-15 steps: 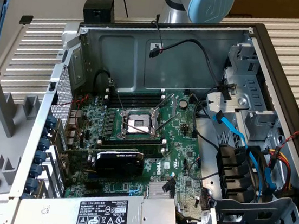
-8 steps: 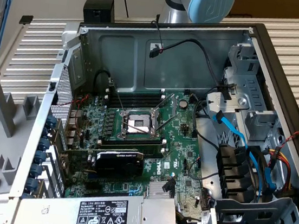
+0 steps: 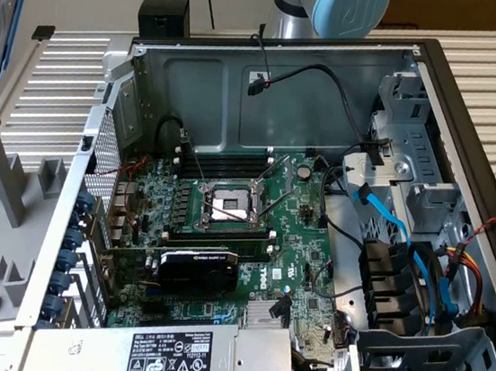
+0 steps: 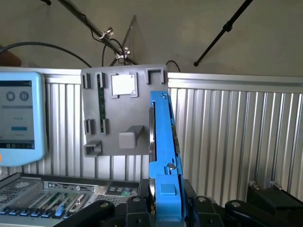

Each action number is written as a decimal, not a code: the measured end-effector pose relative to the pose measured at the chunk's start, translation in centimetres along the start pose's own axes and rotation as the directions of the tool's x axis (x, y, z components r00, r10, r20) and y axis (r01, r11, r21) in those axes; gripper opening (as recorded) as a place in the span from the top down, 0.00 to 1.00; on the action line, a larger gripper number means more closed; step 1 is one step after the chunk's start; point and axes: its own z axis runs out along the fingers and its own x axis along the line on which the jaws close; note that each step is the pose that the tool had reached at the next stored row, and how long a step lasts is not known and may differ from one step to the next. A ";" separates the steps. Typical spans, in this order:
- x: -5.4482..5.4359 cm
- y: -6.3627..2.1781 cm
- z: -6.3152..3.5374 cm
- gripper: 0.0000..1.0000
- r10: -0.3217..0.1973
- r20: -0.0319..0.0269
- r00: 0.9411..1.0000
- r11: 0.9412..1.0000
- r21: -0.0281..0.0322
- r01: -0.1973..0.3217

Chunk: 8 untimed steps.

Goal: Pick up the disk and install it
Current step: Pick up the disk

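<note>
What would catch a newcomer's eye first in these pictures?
The open computer case, its green motherboard bared, dominates the exterior view's middle. In the wrist view, the disk in its bright blue carrier stands edge-on, clamped in the gripper.

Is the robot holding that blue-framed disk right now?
Yes, the wrist view shows the disk standing on edge, clamped between the black fingers of the end effector.
</note>
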 end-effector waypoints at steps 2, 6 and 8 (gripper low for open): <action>0.0 -0.48 -0.49 0.63 0.000 0.001 1.000 1.000 0.000 0.000; 0.0 -1.98 -1.94 0.63 0.000 0.004 1.000 1.000 0.001 0.000; 0.1 -2.53 -2.43 0.63 0.001 0.006 1.000 1.000 0.001 -0.001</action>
